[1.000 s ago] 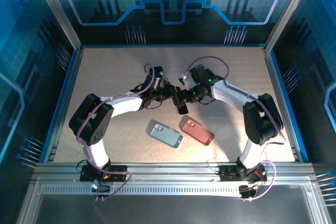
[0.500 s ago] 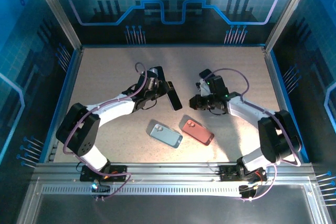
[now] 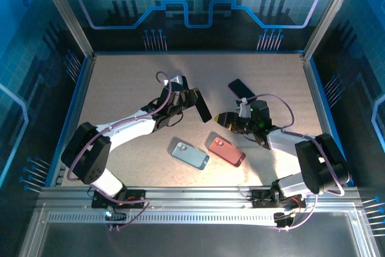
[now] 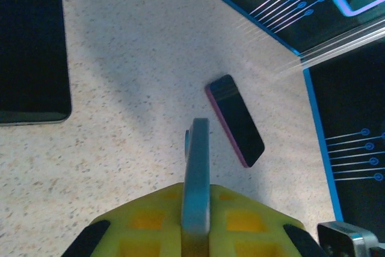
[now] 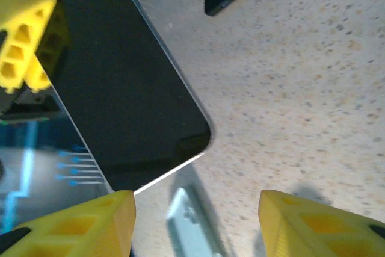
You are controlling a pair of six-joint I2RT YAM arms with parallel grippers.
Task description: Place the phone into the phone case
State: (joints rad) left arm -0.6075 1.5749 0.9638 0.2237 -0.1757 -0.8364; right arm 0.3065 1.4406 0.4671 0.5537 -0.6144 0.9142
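My left gripper (image 3: 192, 102) is shut on the phone (image 3: 202, 107), a dark slab held tilted above the table's middle. In the left wrist view the phone (image 4: 196, 167) is edge-on, a thin blue-grey strip pinched in the gripper (image 4: 196, 200). My right gripper (image 3: 224, 118) hangs open just right of it, with nothing between its fingers. From the right wrist, the phone's glossy black screen (image 5: 114, 82) fills the upper left, ahead of the open gripper (image 5: 195, 206). A light blue phone case (image 3: 189, 154) lies flat on the table nearer the bases, below the held phone (image 5: 192, 224).
A red case (image 3: 227, 150) lies just right of the blue one. Another dark phone with a pink edge (image 3: 240, 88) (image 4: 234, 120) lies flat behind the right gripper. A black rounded slab (image 4: 30, 46) sits at the left wrist view's upper left. Blue-lit walls ring the table.
A second ago both grippers met at the phone. The right gripper has let go, drawn back to the right and stands open. The left arm has carried the phone slightly up and left.
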